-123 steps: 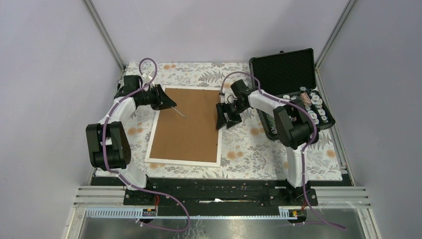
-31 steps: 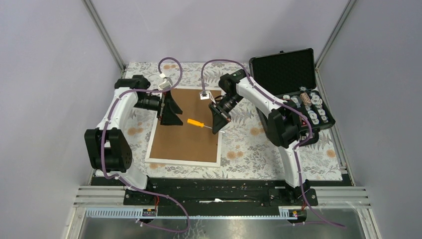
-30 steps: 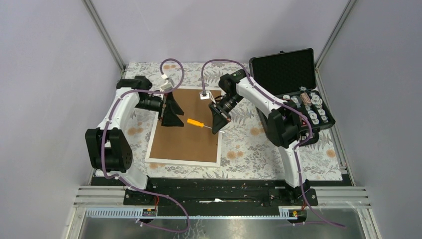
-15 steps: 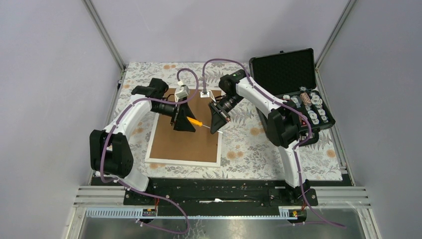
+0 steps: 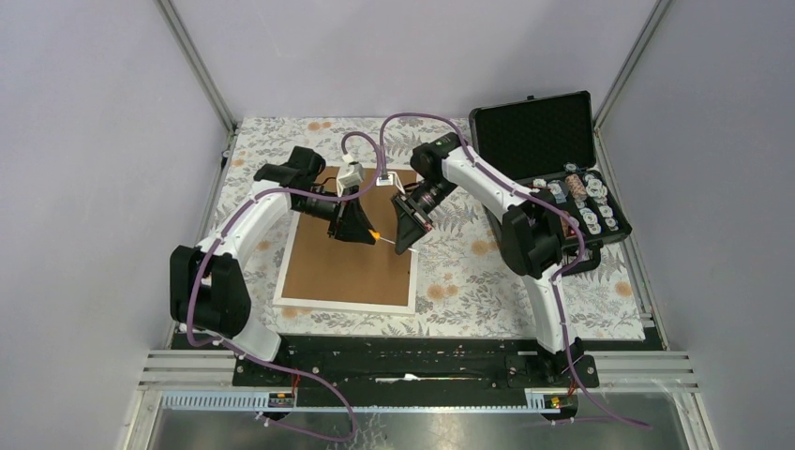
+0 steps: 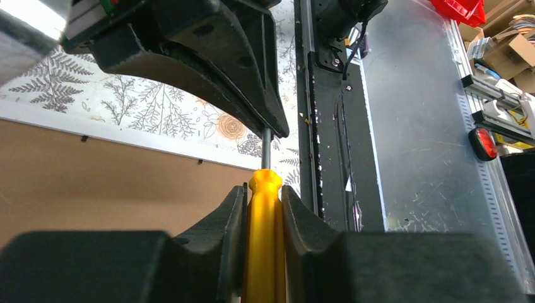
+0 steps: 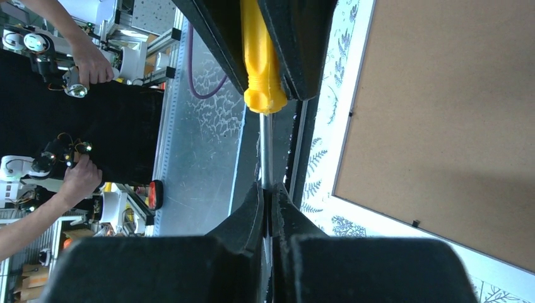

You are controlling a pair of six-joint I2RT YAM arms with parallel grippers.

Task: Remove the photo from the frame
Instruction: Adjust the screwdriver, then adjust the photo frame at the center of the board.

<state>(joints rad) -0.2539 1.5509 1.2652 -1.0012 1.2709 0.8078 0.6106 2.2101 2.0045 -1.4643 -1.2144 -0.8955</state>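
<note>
The frame [image 5: 347,272] lies face down on the table, brown back up inside a thin white border. The photo is hidden under that back. Above the frame's right part a screwdriver [image 5: 376,235] with a yellow handle hangs between both grippers. My left gripper [image 5: 362,230] is shut on the handle [image 6: 265,240], a finger pressing each side. My right gripper [image 5: 405,240] is shut on the steel shaft [image 7: 265,142], which runs from its jaws [image 7: 266,189] to the handle [image 7: 260,63]. The frame's back also shows in part of the left wrist view [image 6: 94,189] and the right wrist view [image 7: 441,113].
An open black case [image 5: 548,136] stands at the back right, with several small round parts [image 5: 589,202] in its lower half. A floral cloth [image 5: 469,272] covers the table. Small dark tabs [image 7: 414,223] sit along the frame's back edge.
My left arm has swung right across the frame to the screwdriver, and its jaws have closed on the yellow handle. My right gripper has closed on the shaft.
</note>
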